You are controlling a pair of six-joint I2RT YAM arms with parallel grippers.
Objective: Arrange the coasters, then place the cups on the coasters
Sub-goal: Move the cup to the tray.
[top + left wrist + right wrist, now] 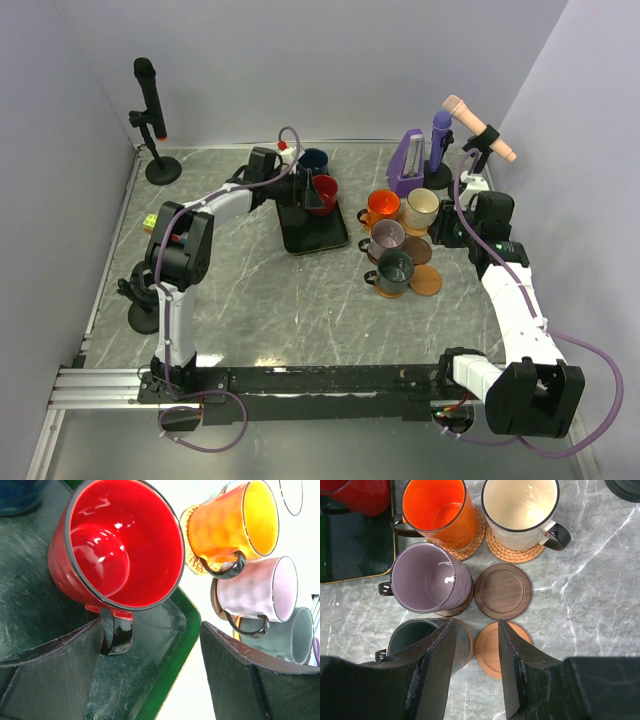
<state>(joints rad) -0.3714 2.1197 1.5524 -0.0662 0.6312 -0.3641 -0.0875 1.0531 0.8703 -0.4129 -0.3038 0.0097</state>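
On the black tray (313, 235), the red cup (120, 550) stands with the navy cup (313, 160) behind it. My left gripper (151, 625) hovers open at the red cup, whose dark handle (116, 635) sits just inside the left finger. The orange cup (437, 510) and cream cup (520, 510) rest on woven coasters (505, 555). A dark brown coaster holds the mauve cup (427, 577), and the grey-green cup (410, 635) sits on a tan one. One dark brown coaster (502, 591) and one tan coaster (487, 652) lie bare. My right gripper (476, 622) hangs open above them, holding nothing.
A purple wedge-shaped object (408, 160) and a tan microphone on a stand (480, 125) stand behind the cups. A black microphone on a stand (150, 110) is at the back left. Walls close in on both sides.
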